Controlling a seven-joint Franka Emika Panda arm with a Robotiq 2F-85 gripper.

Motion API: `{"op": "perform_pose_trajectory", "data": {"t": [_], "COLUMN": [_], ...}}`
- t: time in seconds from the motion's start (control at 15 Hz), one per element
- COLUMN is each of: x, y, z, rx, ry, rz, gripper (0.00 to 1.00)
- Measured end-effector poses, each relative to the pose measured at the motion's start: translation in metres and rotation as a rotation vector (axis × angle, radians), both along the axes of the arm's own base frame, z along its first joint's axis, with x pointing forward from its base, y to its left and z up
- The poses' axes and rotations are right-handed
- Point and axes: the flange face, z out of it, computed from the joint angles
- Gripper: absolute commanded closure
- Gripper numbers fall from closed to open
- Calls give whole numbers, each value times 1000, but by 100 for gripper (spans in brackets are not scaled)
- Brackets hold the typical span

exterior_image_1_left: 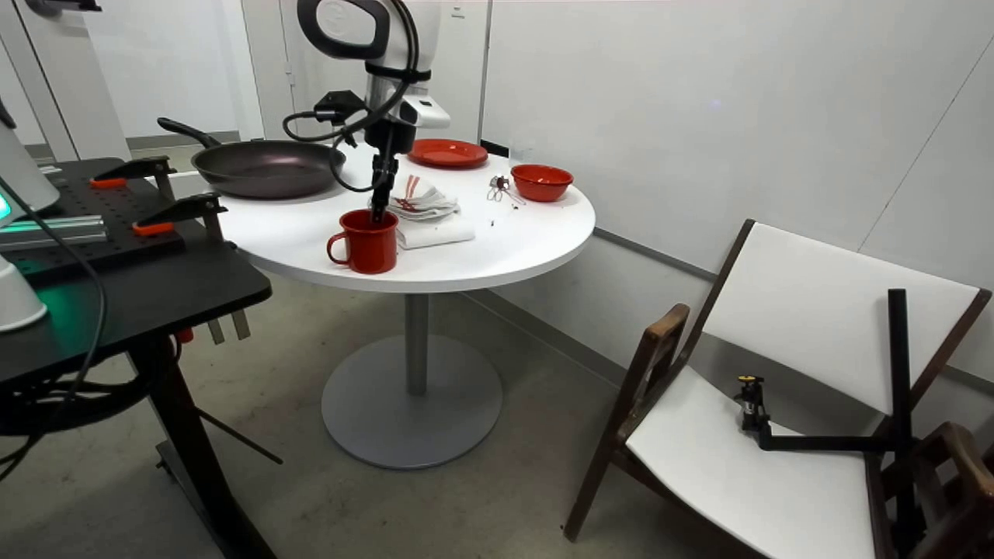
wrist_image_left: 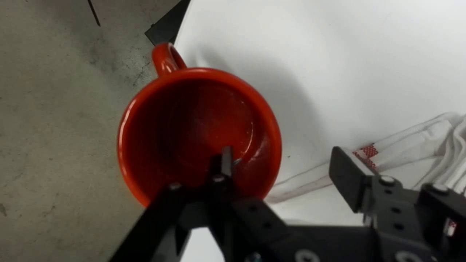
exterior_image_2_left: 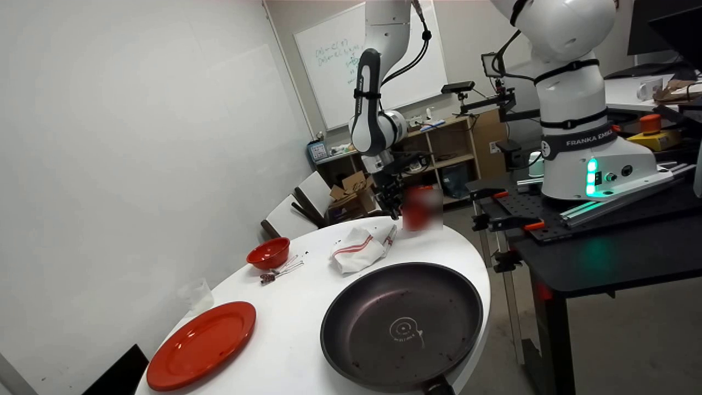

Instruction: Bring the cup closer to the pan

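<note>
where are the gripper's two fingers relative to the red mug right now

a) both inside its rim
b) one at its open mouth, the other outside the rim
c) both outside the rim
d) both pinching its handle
b, since the wrist view shows one finger over or in the mouth of the red mug, while the other finger stands apart, outside the rim.

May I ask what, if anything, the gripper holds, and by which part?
Nothing: the gripper is open, straddling the wall of the cup.
</note>
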Motion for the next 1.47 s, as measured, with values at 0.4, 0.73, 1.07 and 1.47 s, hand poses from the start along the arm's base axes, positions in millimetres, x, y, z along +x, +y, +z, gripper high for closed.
{"op": "perform_pose_trajectory", "data": {"t": [0.4, 0.73, 1.07, 1.47], "x": [7, 9, 4, -2], "y": [-10, -12, -13, 29], "z": [-5, -4, 8, 63], "rx": [3, 3, -14, -127], "ry": [6, 3, -9, -41], "rz": [-11, -14, -13, 56], "gripper": [100, 96, 96, 97]}}
